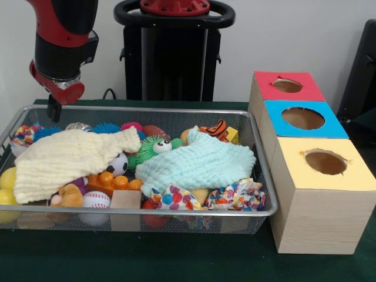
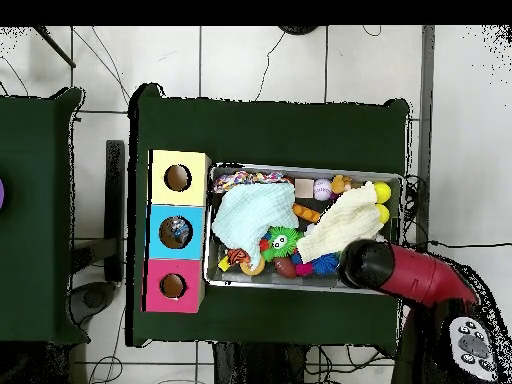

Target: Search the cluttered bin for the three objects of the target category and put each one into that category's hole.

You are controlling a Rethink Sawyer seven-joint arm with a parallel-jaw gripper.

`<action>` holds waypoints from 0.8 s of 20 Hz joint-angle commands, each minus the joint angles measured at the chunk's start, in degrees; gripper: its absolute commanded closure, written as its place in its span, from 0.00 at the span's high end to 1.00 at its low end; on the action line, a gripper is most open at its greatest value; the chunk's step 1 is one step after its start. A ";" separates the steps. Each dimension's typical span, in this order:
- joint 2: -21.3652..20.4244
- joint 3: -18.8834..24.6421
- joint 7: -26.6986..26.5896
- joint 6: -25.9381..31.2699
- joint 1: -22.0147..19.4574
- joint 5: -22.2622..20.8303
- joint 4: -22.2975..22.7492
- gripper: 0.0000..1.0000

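The bin (image 1: pixel 265 176) is a shallow silver wire-mesh basket full of toys; in the overhead view (image 2: pixel 305 168) it lies right of the boxes. A cream cloth (image 1: pixel 70 155) covers its left part and a pale blue cloth (image 1: pixel 197 164) its right part. Between them lie a green fuzzy toy with an eye (image 1: pixel 154 148), a small soccer ball (image 1: pixel 119 165), an orange brick (image 1: pixel 111 181), a baseball (image 1: pixel 96 201) and a wooden block (image 1: pixel 126 200). My gripper (image 1: pixel 56 107) hangs over the bin's far left corner, above the rim, touching nothing. The arm hides it in the overhead view (image 2: pixel 362 265).
Three wooden boxes stand in a row right of the bin, each with a round hole on top: red (image 1: pixel 287 86), blue (image 1: pixel 303 118), yellow (image 1: pixel 325 161). Yellow balls (image 1: pixel 7 179) lie at the bin's left edge. A striped tiger toy (image 1: pixel 216 128) lies at the back.
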 commanded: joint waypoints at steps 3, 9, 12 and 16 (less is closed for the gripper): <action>4.40 0.35 0.12 2.30 1.63 -4.26 -2.24 0.00; 5.73 -1.31 1.41 3.22 1.96 -3.76 -2.37 0.00; 6.34 -1.55 1.68 2.15 1.91 -3.57 -2.22 0.00; 6.86 -1.66 1.81 0.90 1.65 -3.50 -1.99 0.00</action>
